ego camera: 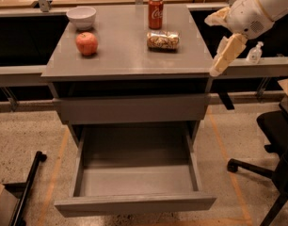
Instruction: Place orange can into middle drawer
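The orange can (163,40) lies on its side on the grey cabinet top (130,55), right of centre, just in front of an upright red cola can (156,13). The middle drawer (134,202) is pulled out, and its grey floor holds nothing. My gripper (224,58) hangs at the end of the white arm (257,8), by the cabinet's front right corner. It is above the tabletop's edge, to the right of the orange can and apart from it. It holds nothing that I can see.
A red apple (87,44) and a white bowl (81,17) sit on the left of the top. A closed drawer front (132,108) is above the open one. A black office chair (276,140) stands at the right, and a black bar (28,187) lies on the floor at the left.
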`<action>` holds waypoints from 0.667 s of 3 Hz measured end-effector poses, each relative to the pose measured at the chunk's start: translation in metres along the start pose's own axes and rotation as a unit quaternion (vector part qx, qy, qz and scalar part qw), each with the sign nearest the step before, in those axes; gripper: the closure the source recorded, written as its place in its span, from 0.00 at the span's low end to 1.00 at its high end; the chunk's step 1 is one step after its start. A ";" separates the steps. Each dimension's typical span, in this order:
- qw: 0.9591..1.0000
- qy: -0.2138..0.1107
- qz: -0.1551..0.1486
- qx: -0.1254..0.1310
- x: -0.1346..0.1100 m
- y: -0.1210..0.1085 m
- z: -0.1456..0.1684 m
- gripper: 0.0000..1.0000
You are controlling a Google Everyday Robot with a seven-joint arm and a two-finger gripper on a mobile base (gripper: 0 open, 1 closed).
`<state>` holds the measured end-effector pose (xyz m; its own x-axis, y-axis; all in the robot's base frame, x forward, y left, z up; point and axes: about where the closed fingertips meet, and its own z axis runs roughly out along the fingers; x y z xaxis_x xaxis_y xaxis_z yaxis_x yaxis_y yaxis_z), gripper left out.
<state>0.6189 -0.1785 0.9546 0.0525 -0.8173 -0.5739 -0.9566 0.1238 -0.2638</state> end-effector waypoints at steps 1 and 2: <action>1.000 -0.026 -0.006 0.001 0.004 -0.037 0.024 0.00; 0.999 -0.036 -0.010 0.018 0.003 -0.054 0.022 0.00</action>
<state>0.6772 -0.1749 0.9502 0.0925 -0.7773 -0.6223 -0.9446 0.1292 -0.3017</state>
